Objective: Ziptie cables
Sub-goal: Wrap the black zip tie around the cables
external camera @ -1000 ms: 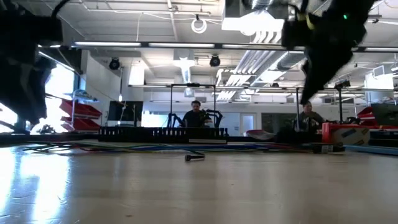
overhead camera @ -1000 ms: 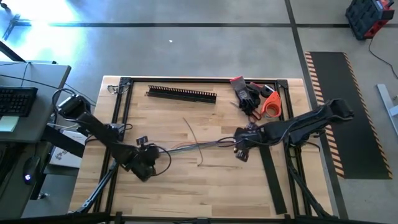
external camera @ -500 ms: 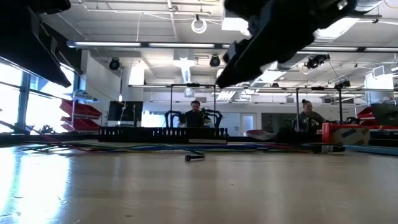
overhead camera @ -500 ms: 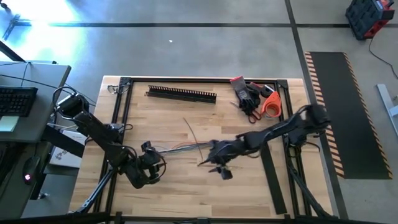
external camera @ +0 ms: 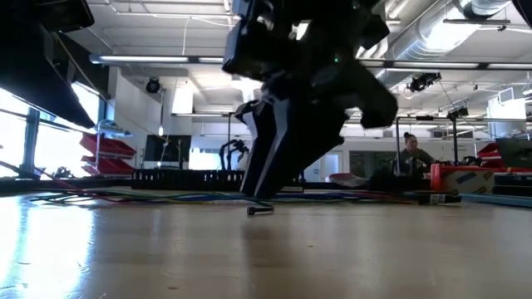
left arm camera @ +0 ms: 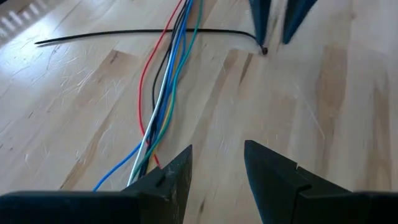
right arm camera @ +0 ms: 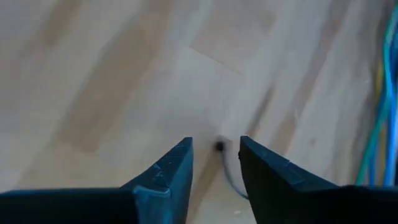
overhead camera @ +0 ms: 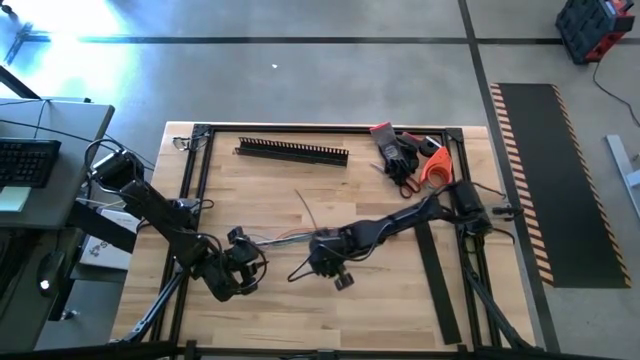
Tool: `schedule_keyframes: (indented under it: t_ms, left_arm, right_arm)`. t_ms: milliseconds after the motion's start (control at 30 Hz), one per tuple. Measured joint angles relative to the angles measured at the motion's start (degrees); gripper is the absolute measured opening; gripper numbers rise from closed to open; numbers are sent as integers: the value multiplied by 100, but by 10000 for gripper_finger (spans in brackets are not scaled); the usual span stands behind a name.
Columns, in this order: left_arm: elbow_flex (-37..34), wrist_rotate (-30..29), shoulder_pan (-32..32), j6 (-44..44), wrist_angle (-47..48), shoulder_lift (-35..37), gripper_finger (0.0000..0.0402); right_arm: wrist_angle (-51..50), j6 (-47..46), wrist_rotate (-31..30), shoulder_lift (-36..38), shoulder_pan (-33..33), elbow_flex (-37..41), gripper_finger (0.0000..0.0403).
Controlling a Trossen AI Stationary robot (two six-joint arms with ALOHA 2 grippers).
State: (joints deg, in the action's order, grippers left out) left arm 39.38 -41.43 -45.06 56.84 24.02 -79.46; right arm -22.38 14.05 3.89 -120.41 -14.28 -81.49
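Note:
The cables (overhead camera: 285, 238) are a loose bunch of thin red, blue, white and green wires (left arm camera: 165, 87) lying flat on the wooden table. A black zip tie (left arm camera: 137, 32) lies across them, its head (right arm camera: 219, 147) resting on the wood. My right gripper (right arm camera: 214, 142) is open and points down, with one finger on each side of that head (external camera: 259, 210). My left gripper (left arm camera: 217, 149) is open and low at the cables' near-left end (overhead camera: 245, 262). The wires pass beside and under one of its fingers.
A black comb-toothed duct (overhead camera: 292, 151) lies along the far edge. Gloves and an orange tool (overhead camera: 410, 158) sit at the far right. A flat black strip (overhead camera: 437, 280) lies on the right. People (external camera: 411, 154) sit in the room behind.
My right gripper has swung from the cables' right end toward the table's left and near edges. It has come down over the zip tie's head. The cables have stayed where they were.

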Motion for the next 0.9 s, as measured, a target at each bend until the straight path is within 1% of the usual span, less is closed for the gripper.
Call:
schedule_keyframes:
  t_ms: [100, 267, 367, 533, 767, 900]
  left_arm:
    - [0, -4, 0, -19, -7, 0, 120]
    - [0, -45, 0, -44, -42, 0, 120]
    - [0, -70, 0, -44, -41, 0, 120]
    - [0, -72, 0, -44, -41, 0, 120]
    - [0, -74, 0, -44, -40, 0, 120]
    - [0, -66, 0, -44, -42, 0, 120]
  right_arm:
    - [-38, -29, -234, -66, 64, -20, 98]
    - [-74, -35, 13, -78, 192, -20, 80]
    - [-56, 6, 195, -78, 233, -20, 76]
    - [-14, 191, 366, -78, 202, -20, 81]
    - [117, 259, 263, -220, 177, -27, 112]
    - [139, 409, 207, -364, 141, -53, 105]
